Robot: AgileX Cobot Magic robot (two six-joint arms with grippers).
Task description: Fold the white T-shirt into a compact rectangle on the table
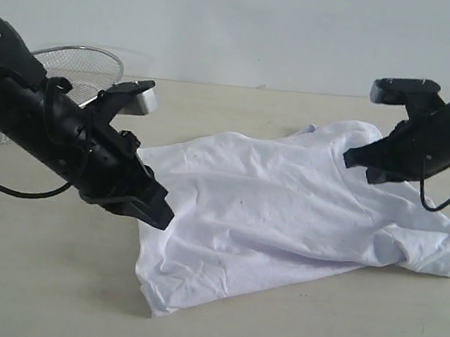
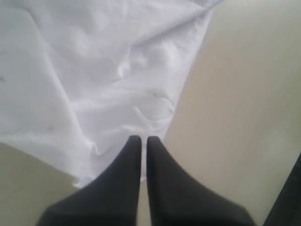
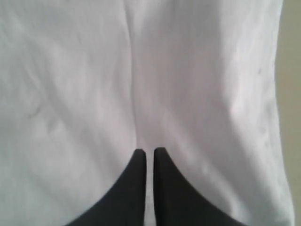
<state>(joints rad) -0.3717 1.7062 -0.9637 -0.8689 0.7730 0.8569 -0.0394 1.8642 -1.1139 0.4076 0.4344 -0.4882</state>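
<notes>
1. The white T-shirt [image 1: 268, 213] lay creased on the bench [image 1: 43, 286], its long axis running from near left to far right in the exterior view, with the bulk of the cloth between the two arms
2. The left hand [image 1: 159, 210] was closed at the shirt's left edge; its wrist view showed the fingers [image 2: 123, 169] almost together with a thin strip of white between them, but it was empty, above the cloth there
3. The right hand [image 1: 355, 160] was closed too and empty, above the far right part of the shirt, where the cloth lay on the bench below it
4. The shirt thus lay inward from each hand: rightward of the left one, leftward of the right one, flat on the bench
5. By my judgement each arm was nearest its own side, and a fold would call for carrying one edge across the long axis toward the opposite edge
6. The loose near corner [image 1: 158, 306] rested on the bench below the left hand and might drag; the wire basket [image 1: 75, 64] stood well apart behind the left arm
</notes>
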